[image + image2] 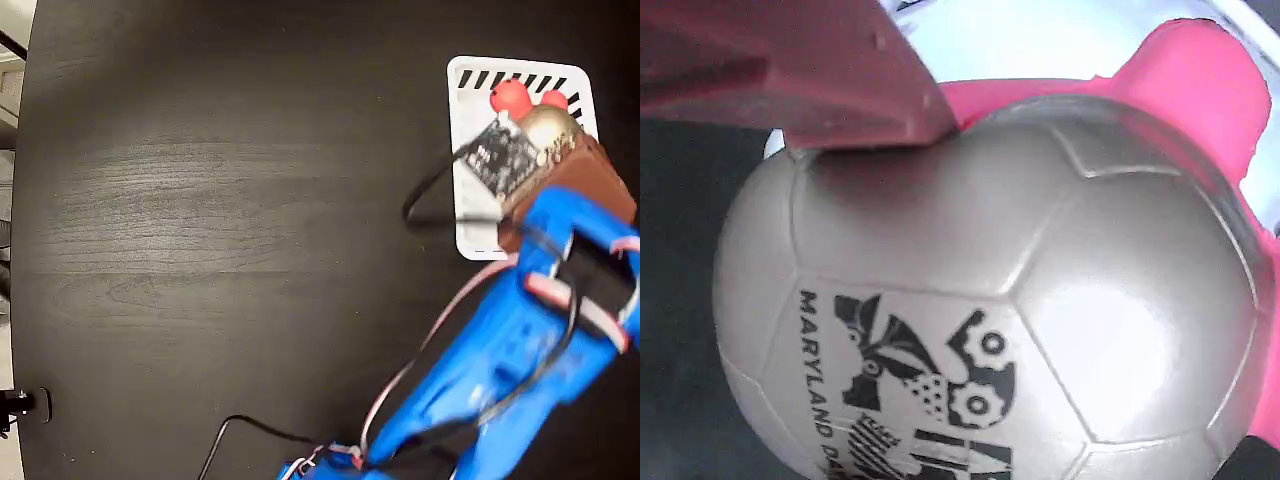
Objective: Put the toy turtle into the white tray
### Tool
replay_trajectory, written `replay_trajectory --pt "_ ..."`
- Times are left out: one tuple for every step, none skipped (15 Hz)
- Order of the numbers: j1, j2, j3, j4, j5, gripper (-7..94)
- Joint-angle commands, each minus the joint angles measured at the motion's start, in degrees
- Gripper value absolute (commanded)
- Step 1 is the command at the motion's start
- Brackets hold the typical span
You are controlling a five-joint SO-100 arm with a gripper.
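Hovering at the table's one o'clock: pincer [545, 150] gripping shiny beige-shelled, pink-limbed toy turtle [545, 125] over flat white slotted tray [470, 80]; release left.

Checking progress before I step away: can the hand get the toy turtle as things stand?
Likely yes: the hand already holds the toy turtle over the white tray, one finger touching its shell.

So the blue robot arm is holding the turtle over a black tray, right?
Not quite. The tray is white, not black; only its slanted slots and the table are black, as the fixed view shows. The rest holds: the blue arm has the turtle over that tray.
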Motion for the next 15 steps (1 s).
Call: replay_trajectory --pt "1.23 -2.99 -7.73 -0.79 1.23 -1" --pt "1.49 -5.19 -9.14 -1.14 0.97 -1" --pt "1.76 -6.77 -9.49 -1.85 0.70 -1" --pt "2.02 -8.61 -10.37 -2.20 0.18 -1" --pt "2.20 -10.63 -11.51 -2.37 -0.26 -1" --pt "2.37 -12.57 -12.92 -2.37 -0.53 -1" --pt "2.46 -14.24 -13.97 -2.29 -0.88 -1" --pt "2.46 -15.64 -14.68 -2.20 -1.32 -1" --pt "2.46 -16.96 -15.47 -1.93 -1.76 -1" --pt "2.46 -17.84 -15.73 -1.85 -1.93 -1" --pt "2.46 -18.46 -15.82 -1.93 -2.02 -1" --pt "2.46 -18.72 -15.82 -1.85 -2.11 -1" --pt "2.37 -19.07 -15.82 -1.67 -2.20 -1" --pt "2.20 -19.51 -15.82 -1.58 -2.29 -1" --pt "2.20 -19.86 -15.82 -1.58 -2.29 0"
